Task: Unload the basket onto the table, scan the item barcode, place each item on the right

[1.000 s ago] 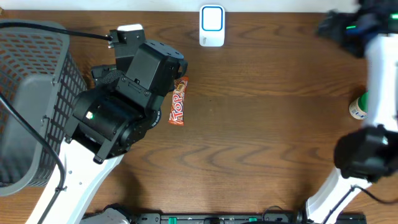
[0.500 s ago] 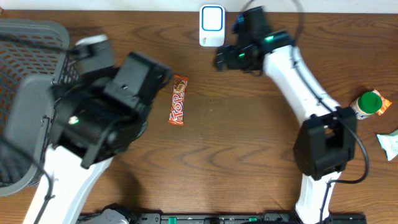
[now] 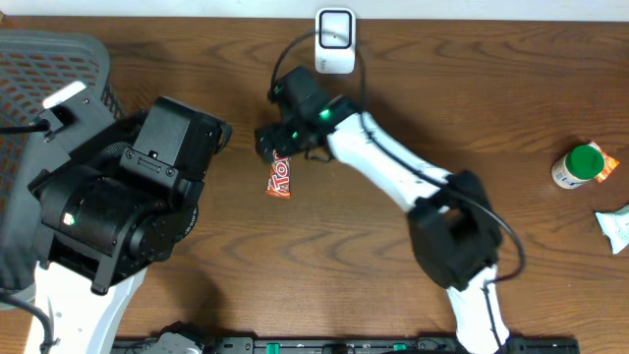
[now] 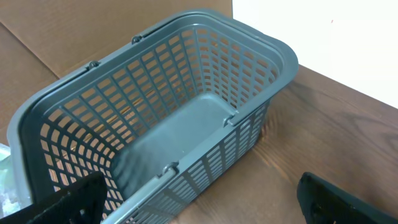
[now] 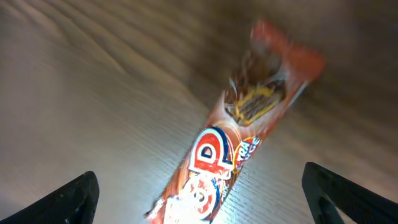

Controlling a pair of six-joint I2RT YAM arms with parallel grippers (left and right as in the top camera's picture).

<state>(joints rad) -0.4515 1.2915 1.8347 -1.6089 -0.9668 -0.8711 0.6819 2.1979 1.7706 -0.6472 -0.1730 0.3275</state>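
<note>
Over the bar on the counter, our right fingers stand wide and empty, the bar between them, untouched; our left fingers, well left, gape empty.

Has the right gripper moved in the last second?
Yes. The right gripper swung in from the right edge, passed the scanner, and now hangs open below-left of it in the overhead view, over the bar.

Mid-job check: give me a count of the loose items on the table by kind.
Grey plastic mesh basket: 1
Blue-lit white barcode scanner: 1
Orange-red Top candy bar: 1
Green-capped white bottle: 1
Crumpled white packet: 1
Small orange packet: 1
Total: 6
</note>
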